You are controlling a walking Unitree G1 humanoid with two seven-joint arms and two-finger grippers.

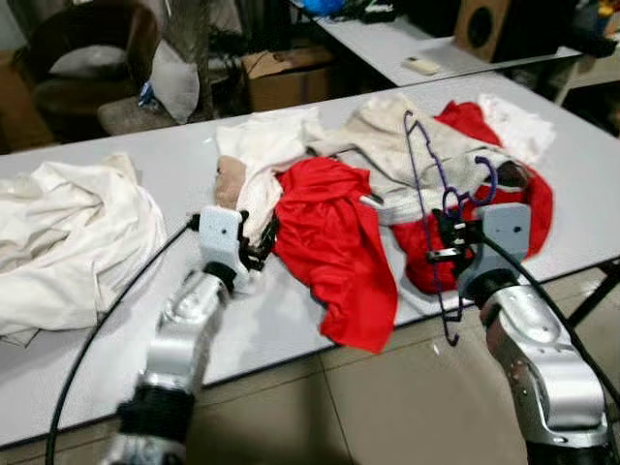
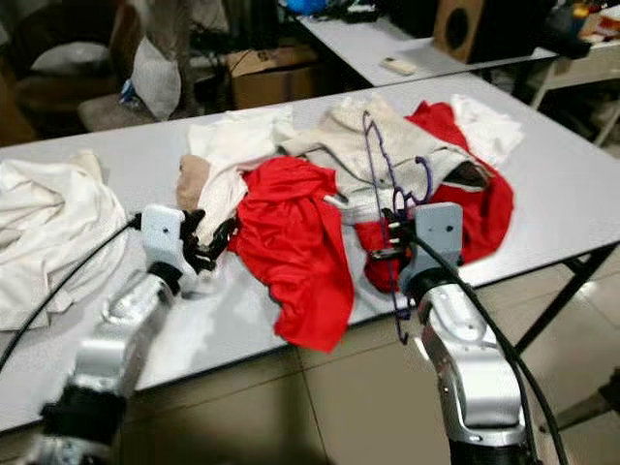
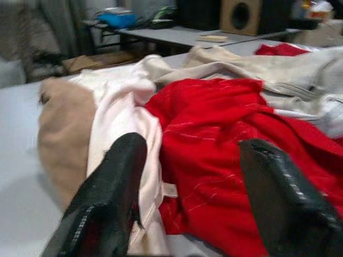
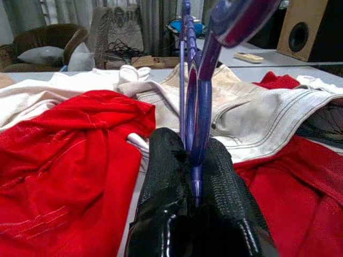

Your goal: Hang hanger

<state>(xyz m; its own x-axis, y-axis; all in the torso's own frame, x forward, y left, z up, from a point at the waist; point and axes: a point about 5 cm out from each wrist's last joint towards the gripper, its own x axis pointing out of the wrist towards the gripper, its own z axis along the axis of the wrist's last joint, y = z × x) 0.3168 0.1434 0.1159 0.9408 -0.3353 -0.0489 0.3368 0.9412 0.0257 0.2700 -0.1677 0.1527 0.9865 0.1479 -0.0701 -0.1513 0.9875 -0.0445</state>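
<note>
Right gripper (image 1: 448, 242) sits nearest, at the near edge of the grey table (image 1: 116, 349), fingers pinched tight on the purple hanger (image 1: 426, 184). In the right wrist view the two pads (image 4: 161, 176) meet with the hanger wire between them, no gap visible. The hanger stands roughly upright in the grip: one end drops below the table edge, its long wire runs up over the beige garment (image 1: 407, 145), and its hook curls just above the gripper.

Left gripper (image 1: 254, 242) is also at the near table edge, left of the red shirt (image 1: 334, 242). Fingers spread wide, empty, aimed at the seam where the red shirt meets a pale pink cloth (image 3: 123, 112). Looks close to touching the fabric; can't confirm contact.

Progress, as I read it: hanger is secured and lifted off the pile, so pickup is done. Nothing is on it yet, and no rail or hook to hang it on is visible. If a garment goes on first, that's untouched too. Whole hanging step remains. A second red garment (image 1: 538, 208) lies behind the right gripper, and a white sheet (image 1: 68, 232) bunched at the far left of the table.
</note>
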